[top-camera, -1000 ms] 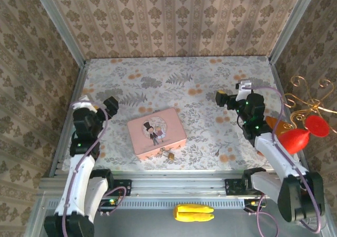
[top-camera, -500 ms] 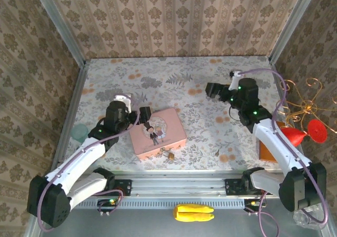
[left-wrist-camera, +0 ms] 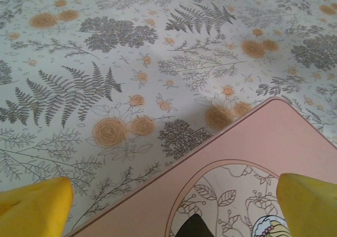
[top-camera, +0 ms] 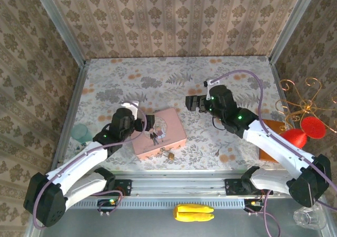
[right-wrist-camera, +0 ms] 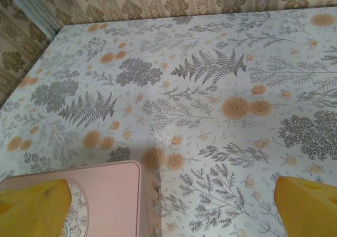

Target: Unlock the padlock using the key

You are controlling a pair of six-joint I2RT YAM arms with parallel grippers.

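Observation:
A pink tin with a cartoon couple on its lid lies at the table's near middle. The tiny brass padlock hangs at the tin's front edge. A thin dark sliver, the key, lies on the cloth to the right of the tin. My left gripper hovers open over the lid's left part; in the left wrist view its yellow fingertips flank the tin. My right gripper stands open just beyond the tin's far right corner, and the tin shows low in the right wrist view.
Patterned walls close in the table on three sides. A teal cup stands at the left edge. At the right edge are an orange block, red shapes and a gold wire stand. A yellow object lies just in front of the front rail.
Both arms have reached in from the sides toward the tin. The left gripper has come over its lid; the right one has moved left to its far right corner. Both stay open.

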